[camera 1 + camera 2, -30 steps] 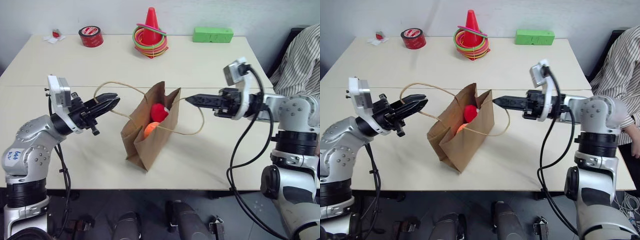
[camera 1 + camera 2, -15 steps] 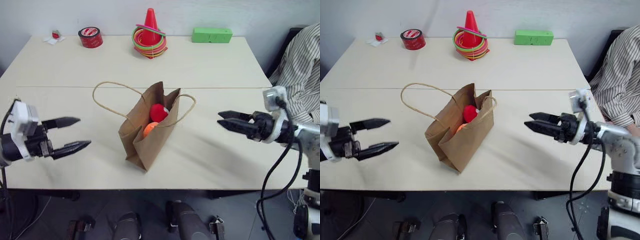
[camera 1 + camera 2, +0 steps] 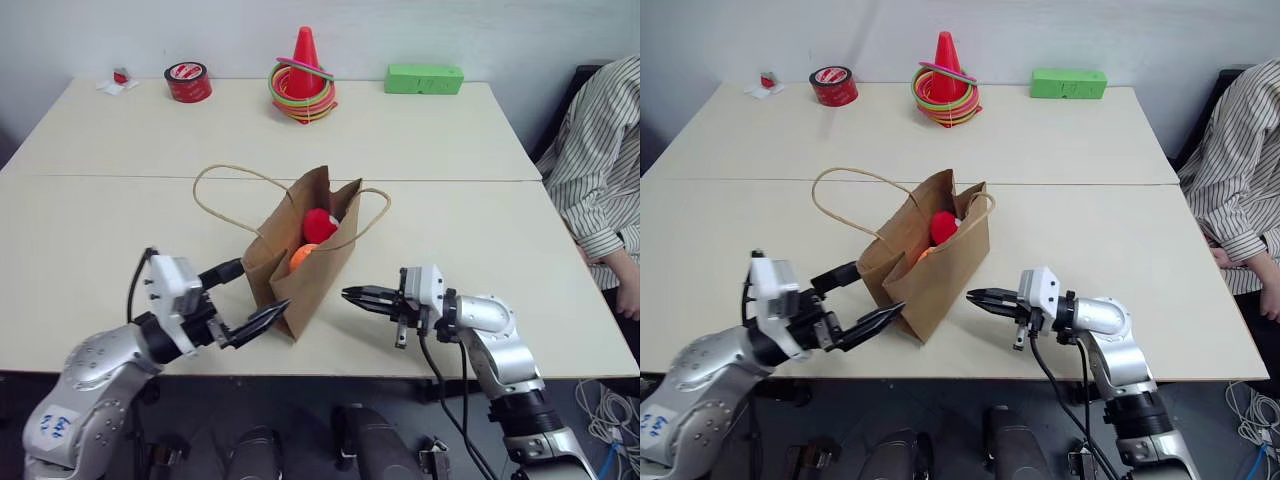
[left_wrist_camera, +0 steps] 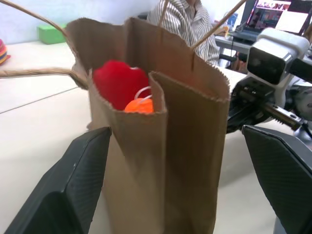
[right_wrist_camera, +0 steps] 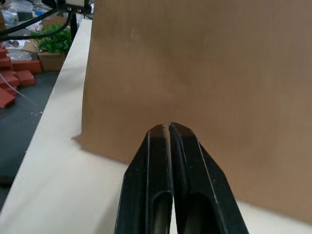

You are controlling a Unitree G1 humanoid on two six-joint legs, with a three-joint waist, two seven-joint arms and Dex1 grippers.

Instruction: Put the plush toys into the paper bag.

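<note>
The brown paper bag (image 3: 300, 262) stands open in the middle of the table, its string handles (image 3: 222, 178) lying loose. Inside it, the red plush toy (image 3: 319, 225) sits above the orange plush toy (image 3: 303, 257); the left wrist view also looks in on the red toy (image 4: 119, 83) and the orange toy (image 4: 139, 105). My left gripper (image 3: 265, 286) is open, low at the bag's near left corner, with one finger (image 4: 73, 185) on either side of the bag. At the bag's right, a short gap away, my right gripper (image 3: 348, 293) is shut on nothing and points at its wall (image 5: 195, 63).
Along the table's far edge stand a red tape roll (image 3: 187, 81), a cone with coloured rings (image 3: 302, 70) and a green block (image 3: 424, 78). A person in a striped shirt (image 3: 600, 150) sits at the right side of the table.
Both grippers let go of the string handles, swung out, then came down close to the bag near the table's front edge. The right gripper has shut; the left stays open.
</note>
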